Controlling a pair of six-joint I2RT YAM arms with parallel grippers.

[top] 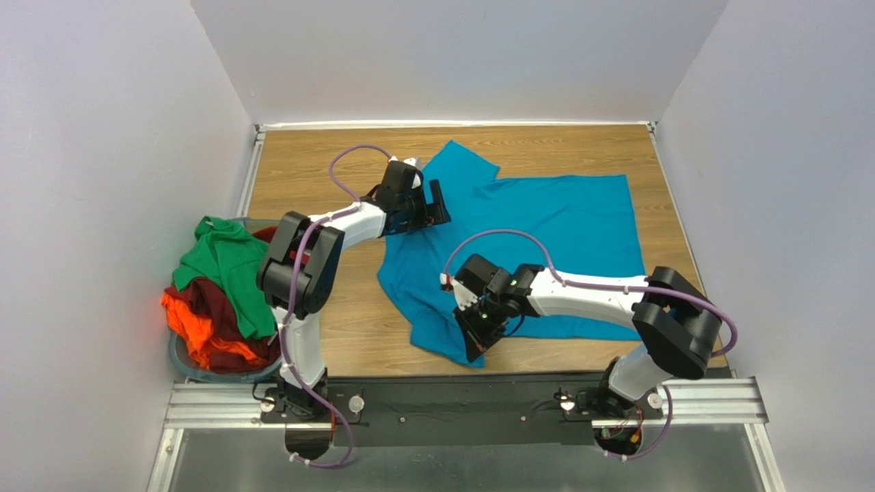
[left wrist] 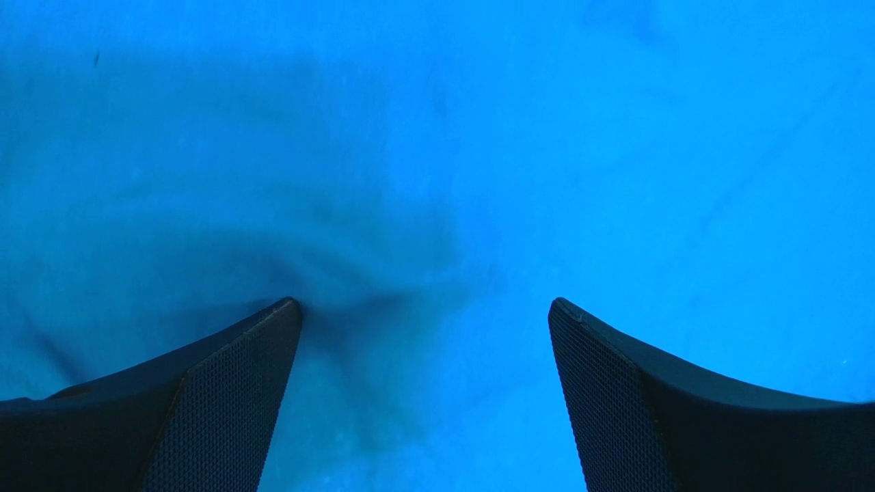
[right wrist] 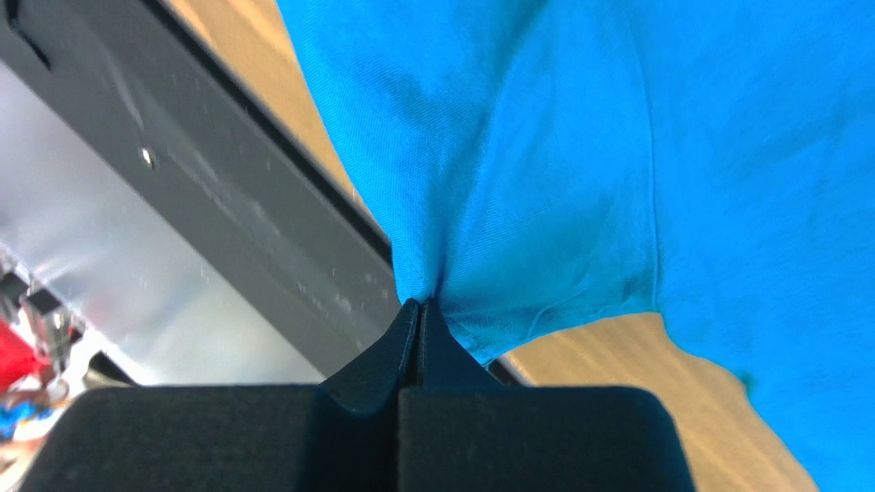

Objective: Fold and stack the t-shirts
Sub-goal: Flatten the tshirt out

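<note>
**Top external view.** The teal-blue t-shirt [top: 555, 220] lies spread on the wooden table [top: 308, 164], right of centre, with one sleeve pointing toward the far edge. The left gripper [top: 436, 202] sits over the shirt's far-left part, near that sleeve. The right gripper [top: 481, 343] is at the shirt's near-left corner, close to the table's near edge. At the left edge, a basket [top: 190, 359] holds three more garments in a heap: the green t-shirt [top: 231, 267] on top, the dark red t-shirt [top: 216, 302] beneath it, and the orange t-shirt [top: 200, 333] spilling over the near side. This view does not resolve the jaw state of either gripper.

**Left wrist view.** The left gripper [left wrist: 423, 308] has its jaws spread wide, and nothing is held between them. Its two dark textured fingers [left wrist: 226, 390] frame a field of teal-blue cloth that fills the whole picture. A shallow fold runs by the left fingertip. The tips appear to rest on or just above the fabric, but contact cannot be confirmed.

**Right wrist view.** The right gripper [right wrist: 419, 308] is fully closed, pinching an edge of the teal-blue t-shirt. The cloth gathers into creases that fan out from the fingertips. Bare table shows under the raised fabric, and the black rail [right wrist: 205, 174] at the table's near edge runs just beside the pinch point. Neither detail is visible from the left wrist.
</note>
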